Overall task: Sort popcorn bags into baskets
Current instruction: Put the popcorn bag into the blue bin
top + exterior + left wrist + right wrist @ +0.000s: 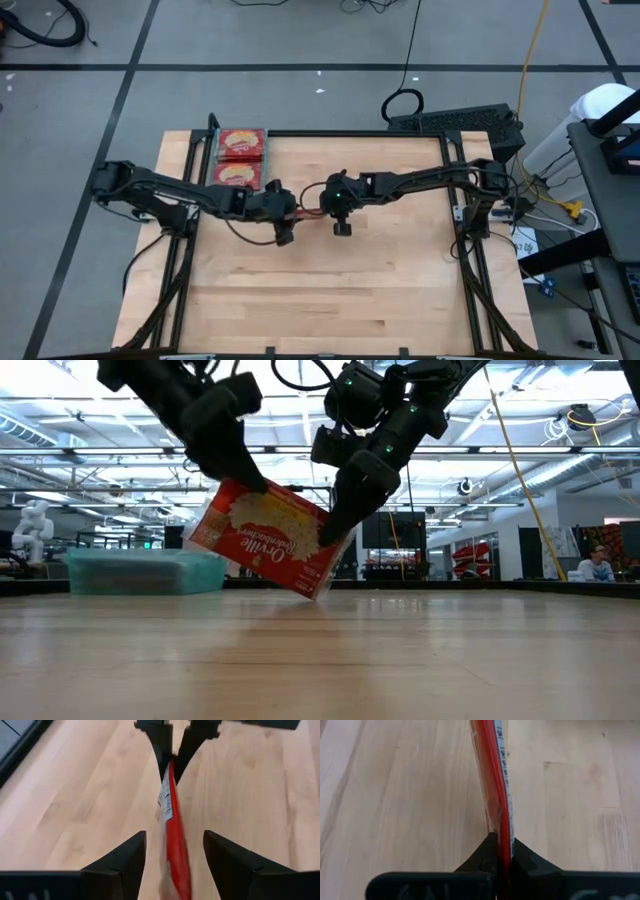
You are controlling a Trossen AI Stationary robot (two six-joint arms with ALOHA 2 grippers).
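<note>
Overhead, popcorn bag (268, 540) nearly hidden; low down, right end effector (335, 525) clamped on it, left end effector (172, 857) part open around it.

Popcorn bags: three (240, 143) (238, 174) (268, 538); basket: one (145, 572).

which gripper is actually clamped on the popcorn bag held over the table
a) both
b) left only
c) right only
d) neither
c: the right gripper pinches the popcorn bag tight between its fingers, while the left gripper has its fingers part open, clear of the bag's sides.
</note>
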